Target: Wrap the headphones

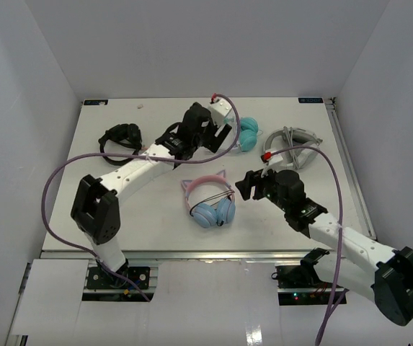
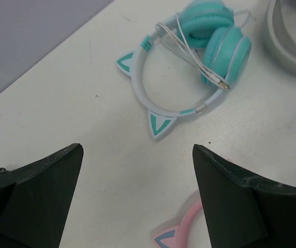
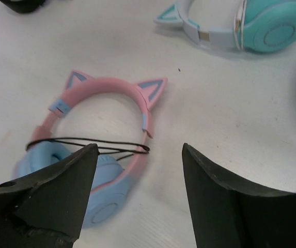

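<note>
The pink cat-ear headphones lie flat mid-table, ears toward 12 o'clock and cups toward 6. Their black cable crosses the band in several strands just above the cups, so I judge the wrapping largely done. I can't see a loose tail or where the plug sits. My right gripper hovers near their 3 o'clock, jaws spread and empty. My left gripper hangs toward their 12 o'clock, jaws wide and holding nothing, looking over the teal cat-ear headphones. What's left, I reckon, is confirming the cable end is secured.
</note>
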